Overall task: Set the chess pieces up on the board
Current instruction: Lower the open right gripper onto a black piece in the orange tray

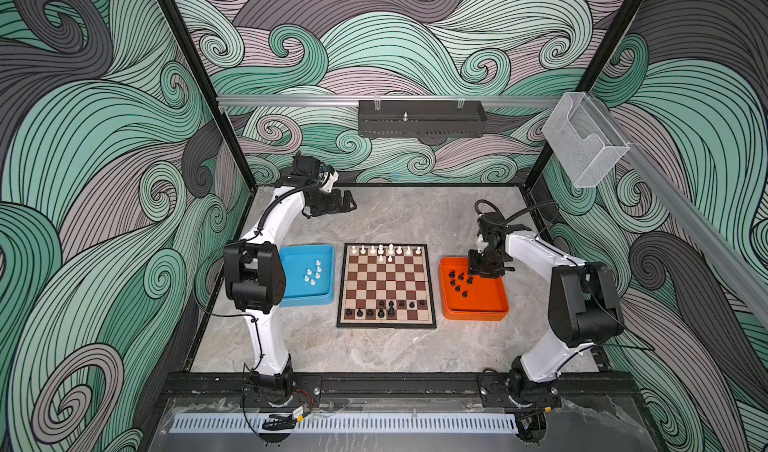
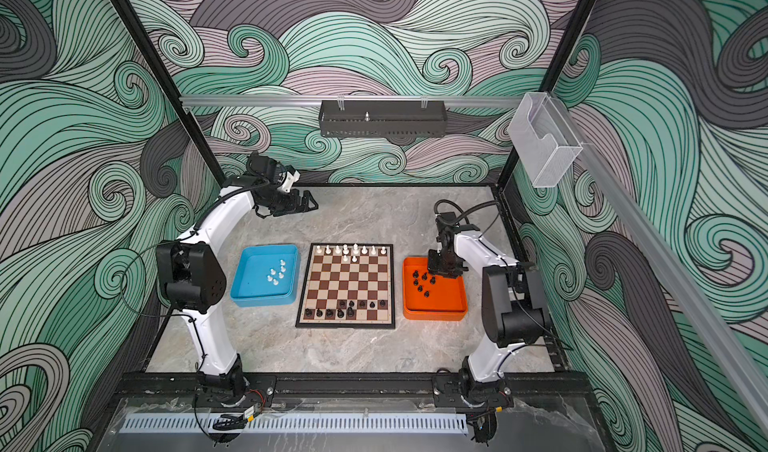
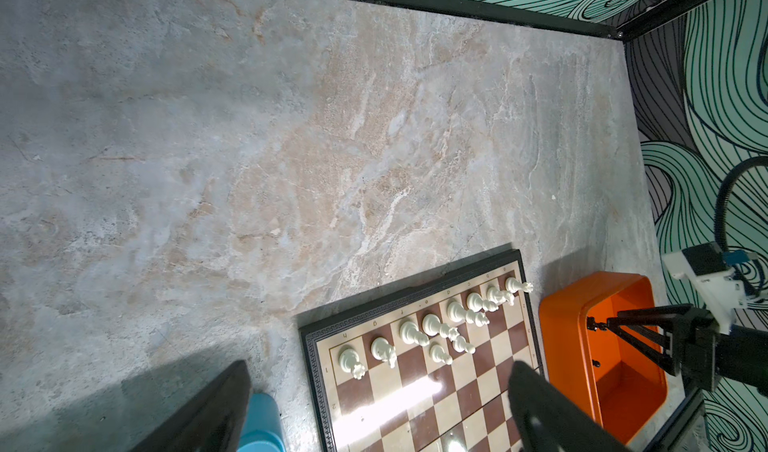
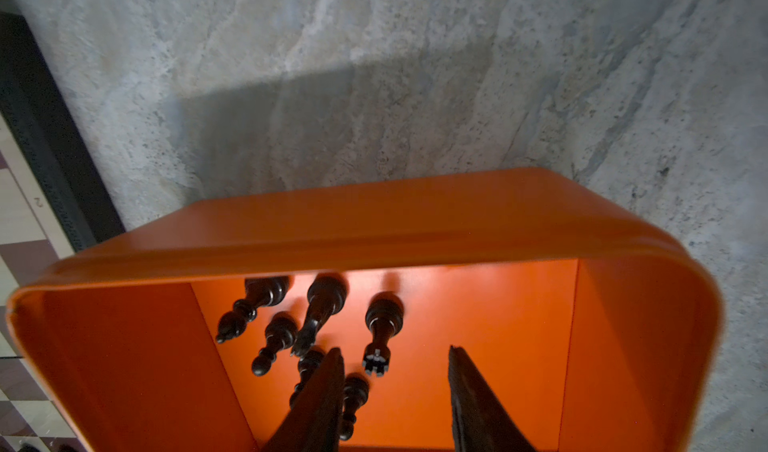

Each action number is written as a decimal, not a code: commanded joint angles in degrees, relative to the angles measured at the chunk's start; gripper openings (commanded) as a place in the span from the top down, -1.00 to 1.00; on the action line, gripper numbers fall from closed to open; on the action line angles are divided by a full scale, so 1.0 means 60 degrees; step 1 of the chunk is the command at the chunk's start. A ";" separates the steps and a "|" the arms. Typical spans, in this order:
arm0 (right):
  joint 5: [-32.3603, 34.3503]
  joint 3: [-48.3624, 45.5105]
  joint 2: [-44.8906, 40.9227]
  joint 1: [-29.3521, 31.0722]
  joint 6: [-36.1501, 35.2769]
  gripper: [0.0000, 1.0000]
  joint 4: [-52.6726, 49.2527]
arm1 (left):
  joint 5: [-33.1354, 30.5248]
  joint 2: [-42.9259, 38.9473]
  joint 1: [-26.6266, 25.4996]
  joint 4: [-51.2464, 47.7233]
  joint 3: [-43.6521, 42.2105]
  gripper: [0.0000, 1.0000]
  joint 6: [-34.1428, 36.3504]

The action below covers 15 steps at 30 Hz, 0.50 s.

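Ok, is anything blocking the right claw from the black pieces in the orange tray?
Nothing visible does. The right gripper hangs inside the orange tray, jaws apart, right beside the black chess pieces.

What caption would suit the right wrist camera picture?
Right gripper, jaws apart, low inside orange plastic tray among small black plastic chess pieces.

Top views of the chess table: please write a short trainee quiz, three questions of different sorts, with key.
1. True or false: the left pincer is shut on a white piece.
2. The right pincer reaches into: A) blue tray B) orange tray C) neither.
3. Fill in: in both top views, the white pieces stand along the ___ edge of the board (upper or lower).
Key: 1 false, open and empty; 2 B; 3 upper.
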 commanded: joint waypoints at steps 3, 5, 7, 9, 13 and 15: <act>-0.0166 -0.0085 0.0230 0.0057 -0.0029 0.21 0.0068 | -0.0087 -0.0322 -0.0074 -0.0073 0.0057 -0.97 -0.0148; -0.0189 -0.0100 0.0258 0.0068 -0.0037 0.22 0.0069 | -0.0086 -0.0324 -0.0074 -0.0065 0.0057 -0.97 -0.0174; -0.0203 -0.0103 0.0306 0.0071 -0.0044 0.24 0.0062 | -0.0101 -0.0309 -0.0074 -0.0065 0.0069 -0.97 -0.0202; -0.0209 -0.0118 0.0337 0.0071 -0.0059 0.26 0.0058 | -0.0101 -0.0273 -0.0066 -0.0047 0.0098 -0.97 -0.0233; -0.0252 -0.0079 0.0391 0.0118 -0.0073 0.29 0.0001 | -0.0078 -0.0181 -0.0074 -0.0097 0.0195 -0.97 -0.0322; -0.0246 -0.0087 0.0399 0.0155 -0.0074 0.33 -0.0034 | -0.0057 -0.0142 -0.0074 -0.0093 0.0230 -0.97 -0.0365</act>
